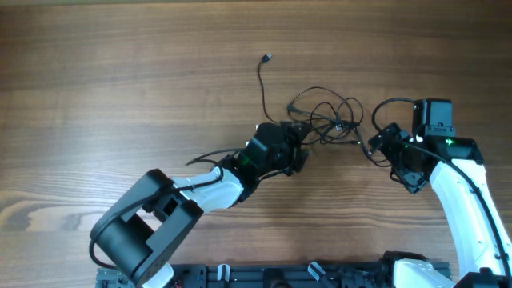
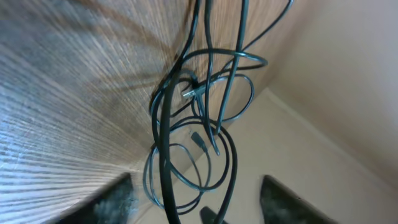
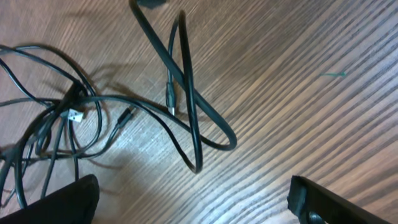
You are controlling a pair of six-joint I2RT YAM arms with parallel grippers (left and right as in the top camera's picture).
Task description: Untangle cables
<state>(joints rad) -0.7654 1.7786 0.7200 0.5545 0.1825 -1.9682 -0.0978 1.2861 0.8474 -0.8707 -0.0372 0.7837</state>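
Arms: I have two, each white with a black gripper, over one brown wood-grain table (image 1: 120, 80).
Cables: one tangle of thin black flexible cables (image 1: 328, 120) lies flat on the wood, at about 2 o'clock from the middle of the overhead view. I cannot count the separate cords in the knot.
Loose strand: one cord leaves the tangle toward 11 o'clock and ends in a small silvery plug tip (image 1: 266, 58) lying clear of the loops.
Plug tips: my right wrist camera shows three, and the left wrist camera shows two.
Left gripper (image 1: 299, 150): it sits at 8 o'clock of the tangle, at the edge of the loops. Its dark fingers (image 2: 118, 199) stand apart, and several loops hang between them. I cannot tell whether any strand touches a finger.
Right gripper (image 1: 374, 146): it sits at 4 o'clock of the tangle, just beside the outer loop. Its black fingers (image 3: 62, 199) are spread wide, with bare wood between them and nothing gripped.
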